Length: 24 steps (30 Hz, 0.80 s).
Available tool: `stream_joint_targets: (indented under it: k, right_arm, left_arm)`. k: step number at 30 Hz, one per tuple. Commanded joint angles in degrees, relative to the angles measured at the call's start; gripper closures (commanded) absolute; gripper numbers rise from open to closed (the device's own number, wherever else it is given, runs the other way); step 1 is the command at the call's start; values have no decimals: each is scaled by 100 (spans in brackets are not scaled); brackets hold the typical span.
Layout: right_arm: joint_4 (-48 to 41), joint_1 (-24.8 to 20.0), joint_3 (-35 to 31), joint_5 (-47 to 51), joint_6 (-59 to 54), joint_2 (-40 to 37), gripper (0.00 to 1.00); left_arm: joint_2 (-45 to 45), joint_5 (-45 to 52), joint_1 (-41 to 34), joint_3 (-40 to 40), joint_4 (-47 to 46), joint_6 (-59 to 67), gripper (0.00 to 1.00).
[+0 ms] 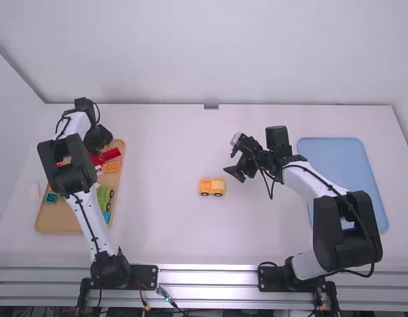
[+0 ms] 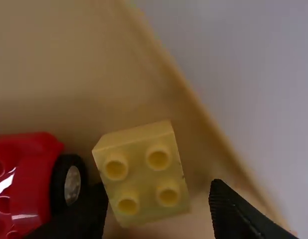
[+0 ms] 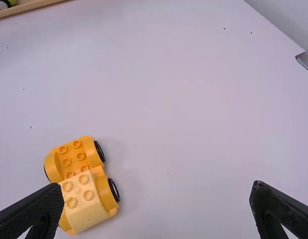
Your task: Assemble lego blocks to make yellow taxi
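Note:
My left gripper (image 1: 98,139) is low over the far end of the wooden tray. In the left wrist view, a pale yellow four-stud block (image 2: 143,172) lies tilted between the fingers of the left gripper (image 2: 159,209), which is open, with a gap beside the block. An orange-yellow wheeled car base (image 1: 212,187) stands mid-table; in the right wrist view a pale yellow block (image 3: 85,199) sits on one end of that car base (image 3: 74,158). My right gripper (image 1: 237,162) is above the table, just beyond and right of the car; the right gripper (image 3: 156,201) is open with nothing held.
The wooden tray (image 1: 62,226) at the left holds red pieces (image 1: 111,154), an orange block (image 1: 111,168), a green wheeled piece (image 1: 103,197) and a teal block (image 1: 52,197). A red wheeled piece (image 2: 27,179) lies beside the yellow block. A blue tray (image 1: 342,155) is at the right.

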Motion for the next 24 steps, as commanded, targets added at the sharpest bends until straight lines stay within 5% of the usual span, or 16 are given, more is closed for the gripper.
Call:
stream_joint_targets:
  k: [1, 6, 19, 24]
  right_arm:
    - [-2, -11, 44, -50, 35, -22, 1]
    - [2, -13, 44, -50, 168, -22, 1]
    - [-2, -11, 44, -50, 164, -22, 1]
    - [-2, -11, 44, -46, 186, -22, 1]
  left_arm:
    - [4, -44, -37, -66, -17, -79, 50]
    - [4, -105, -35, -72, 57, -79, 59]
    - [4, -297, -37, -74, 114, -11, 51]
    - [4, -299, -37, -74, 116, 87, 67]
